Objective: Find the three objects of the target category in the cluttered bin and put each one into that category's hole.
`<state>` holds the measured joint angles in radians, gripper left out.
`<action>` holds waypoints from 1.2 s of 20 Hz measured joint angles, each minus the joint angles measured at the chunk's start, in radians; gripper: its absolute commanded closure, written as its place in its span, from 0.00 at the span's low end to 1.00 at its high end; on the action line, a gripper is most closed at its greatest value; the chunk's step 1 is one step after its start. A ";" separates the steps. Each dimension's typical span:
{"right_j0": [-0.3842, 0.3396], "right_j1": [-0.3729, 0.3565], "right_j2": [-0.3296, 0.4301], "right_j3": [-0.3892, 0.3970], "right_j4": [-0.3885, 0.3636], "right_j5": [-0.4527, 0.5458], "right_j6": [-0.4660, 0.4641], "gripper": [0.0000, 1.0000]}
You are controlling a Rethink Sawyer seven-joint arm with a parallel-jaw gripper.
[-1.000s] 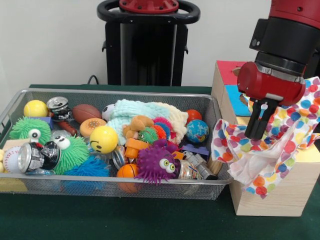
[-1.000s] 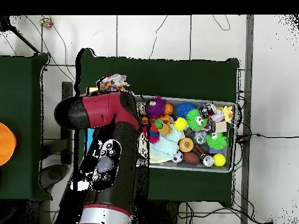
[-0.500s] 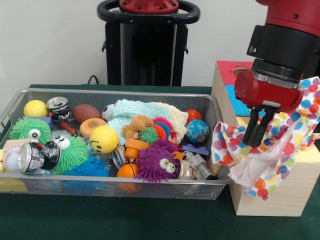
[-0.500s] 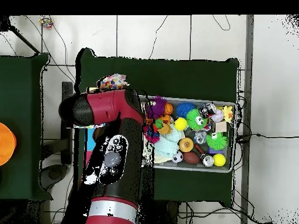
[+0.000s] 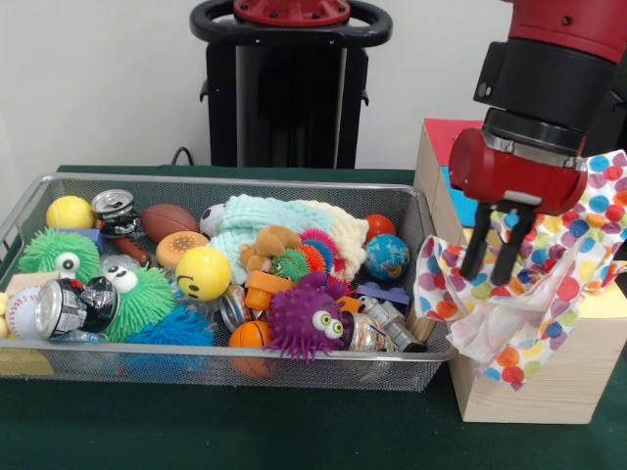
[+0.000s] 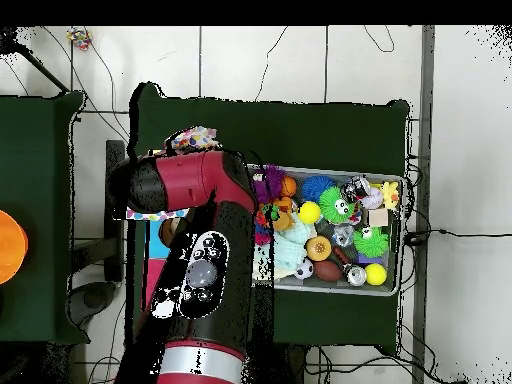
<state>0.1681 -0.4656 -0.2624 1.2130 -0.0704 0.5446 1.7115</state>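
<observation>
A white cloth with coloured dots [image 5: 549,294] lies draped over the top and front of the wooden box [image 5: 549,387] at the right; one corner of the cloth [image 6: 195,137] also shows in the overhead view. My gripper [image 5: 490,262] hangs just above it, open, its two black fingers apart with nothing between them; they hang in front of the cloth. The wire bin [image 5: 225,367] to the left holds a pale green knitted cloth [image 5: 269,220] among many toys. From overhead, the red arm [image 6: 200,250] hides the gripper.
The bin is crowded with several balls, fuzzy toys such as a purple one [image 5: 306,321], and crushed cans [image 5: 69,305]. Red, blue and yellow panels [image 5: 460,191] cover the box top. Green table cover [image 5: 245,431] lies in front. The bin [image 6: 392,285] sits right of the arm from overhead.
The gripper's fingers, earlier together on the dotted cloth, have spread apart and moved slightly sideways. The cloth stays draped on the box. From overhead, the arm has swung a little toward the bin.
</observation>
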 measured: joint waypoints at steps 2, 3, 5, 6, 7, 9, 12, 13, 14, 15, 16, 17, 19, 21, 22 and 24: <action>0.000 -0.006 0.000 0.000 0.000 0.000 0.000 0.00; 0.000 -0.007 0.000 0.000 0.000 0.000 0.000 0.00; 0.000 -0.013 0.000 0.000 0.000 0.000 0.000 0.00; 0.000 -0.017 0.000 0.000 0.000 0.000 0.000 0.00; 0.000 -0.018 0.000 0.000 0.000 0.000 0.000 0.00; 0.000 -0.021 0.000 0.000 0.000 0.000 0.000 0.00; 0.000 -0.024 0.000 0.000 0.000 0.000 0.000 0.00; 0.000 -0.024 0.000 0.000 0.000 0.000 0.000 0.00; 0.000 -0.024 0.000 0.000 0.000 0.000 0.000 0.00; 0.000 -0.024 0.000 0.000 0.000 0.000 0.000 0.00; 0.000 -0.024 0.001 0.000 -0.001 0.000 0.000 0.00; 0.000 -0.024 0.001 0.000 -0.001 0.000 0.000 0.00; 0.000 -0.024 0.002 0.000 -0.001 0.000 0.000 0.00; 0.000 -0.024 0.002 0.000 -0.001 0.000 0.000 0.00; 0.000 -0.024 0.002 0.000 -0.002 0.000 0.000 0.00; 0.000 -0.024 0.002 0.000 -0.002 0.000 0.000 0.00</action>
<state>0.1681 -0.4894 -0.2602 1.2130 -0.0721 0.5446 1.7115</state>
